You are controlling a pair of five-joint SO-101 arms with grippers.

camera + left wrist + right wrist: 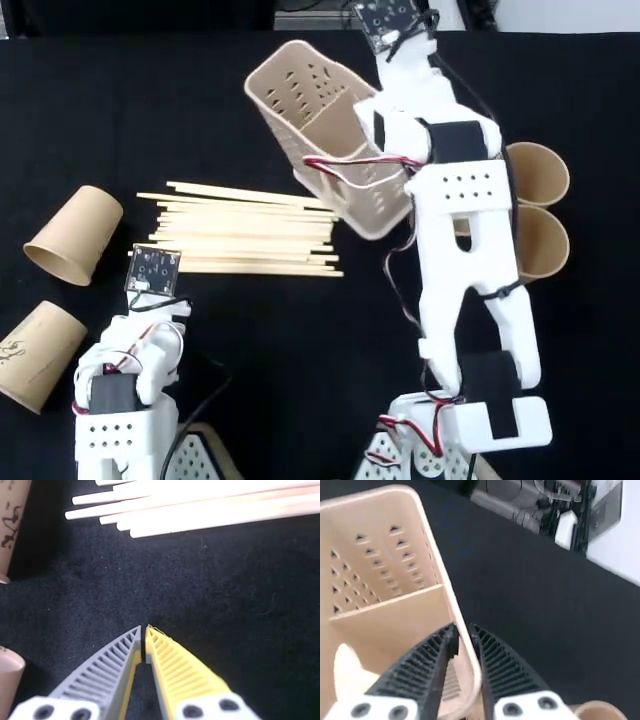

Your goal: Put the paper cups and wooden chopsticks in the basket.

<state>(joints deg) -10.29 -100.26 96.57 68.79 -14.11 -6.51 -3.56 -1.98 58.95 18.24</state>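
Nearest, the left claw hangs pressed together over the bare tabletop, with two paper cups lying on their sides to its left. Just beyond lie the wooden chopsticks. Farther off, the right claw pinches the wall of the tilted basket, the other cups to the right.

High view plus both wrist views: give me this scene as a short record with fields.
basket: tilted, gripped at its wall by the right gripper
chopsticks: loose pile flat on the table, outside the basket
cups: four on the table, two on their sides left, two upright right
left gripper: shut, empty, low over the table near the chopstick ends
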